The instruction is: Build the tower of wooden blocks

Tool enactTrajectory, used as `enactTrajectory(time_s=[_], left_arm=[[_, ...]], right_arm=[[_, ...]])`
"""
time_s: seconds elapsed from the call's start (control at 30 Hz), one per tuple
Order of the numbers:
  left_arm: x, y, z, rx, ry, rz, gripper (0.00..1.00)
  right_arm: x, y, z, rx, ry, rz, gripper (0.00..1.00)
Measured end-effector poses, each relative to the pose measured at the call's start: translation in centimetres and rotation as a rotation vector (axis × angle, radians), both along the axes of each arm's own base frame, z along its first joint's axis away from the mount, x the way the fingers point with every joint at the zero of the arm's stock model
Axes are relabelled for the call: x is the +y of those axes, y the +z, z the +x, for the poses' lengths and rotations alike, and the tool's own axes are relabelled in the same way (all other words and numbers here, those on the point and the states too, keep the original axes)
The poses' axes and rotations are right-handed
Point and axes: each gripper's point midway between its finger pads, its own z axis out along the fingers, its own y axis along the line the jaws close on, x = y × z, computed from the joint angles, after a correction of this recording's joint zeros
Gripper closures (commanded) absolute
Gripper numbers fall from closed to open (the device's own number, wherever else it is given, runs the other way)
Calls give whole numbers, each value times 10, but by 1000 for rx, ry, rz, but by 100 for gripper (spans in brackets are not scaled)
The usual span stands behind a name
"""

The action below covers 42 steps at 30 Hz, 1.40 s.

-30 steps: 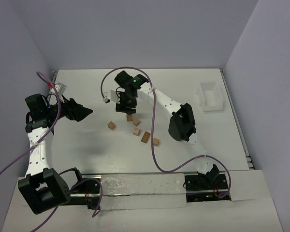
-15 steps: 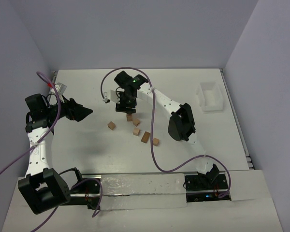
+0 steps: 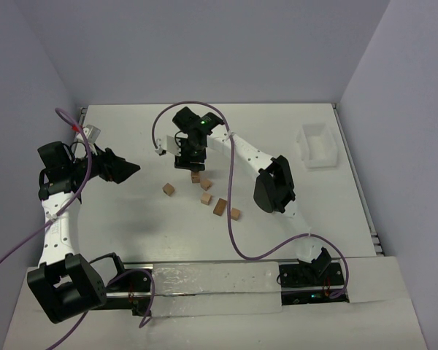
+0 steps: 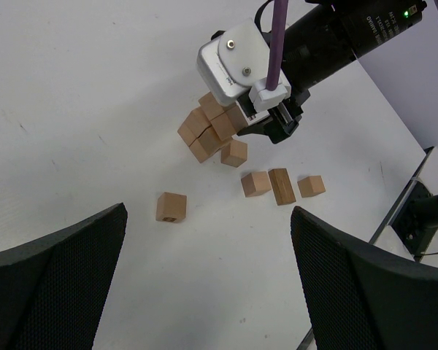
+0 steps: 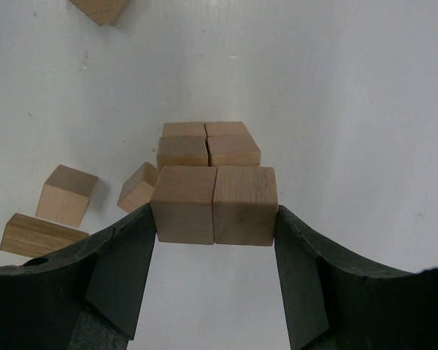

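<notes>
Clamping a pair of wood blocks [image 5: 182, 204] set side by side, the right gripper [image 5: 213, 219] has its fingers [image 5: 124, 262] partly spread, one pressed against each outer face of the pair. Directly under the pair the tower [image 5: 208, 149] shows as two more layers, each two cubes wide and squarely stacked. Whether the held pair already rests on it or hangs just above cannot be told. The tower stands about midway between the far and near edges of the desk [image 3: 277, 124], a little left of centre. Five loose pieces lie on the desk on the near side of the tower. One block [image 4: 233, 153] sits just beside its base, and a lone block [image 4: 171, 207] lies apart toward the left edge. Three more form a rough row running toward the near right: a cube [image 4: 255, 184], a longer piece [image 4: 281, 186] just beside it, and a last cube [image 4: 311, 186] close by. The left gripper [image 3: 130, 169] hovers near the left edge of the desk, well apart from the blocks, pointed toward them. Its jaws are spread wide and hold nothing. A white bin [image 3: 317, 146] sits against the right edge, toward the far corner, well away from everything else.
</notes>
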Motion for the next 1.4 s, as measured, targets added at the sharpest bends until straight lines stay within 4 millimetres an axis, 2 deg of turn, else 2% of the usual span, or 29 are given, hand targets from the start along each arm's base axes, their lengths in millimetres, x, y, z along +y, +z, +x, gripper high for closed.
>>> enactTrajectory(time_s=[1.4], left_arm=[[1, -2, 2, 4, 0, -2, 1]], right_arm=[[1, -3, 2, -2, -5, -1, 53]])
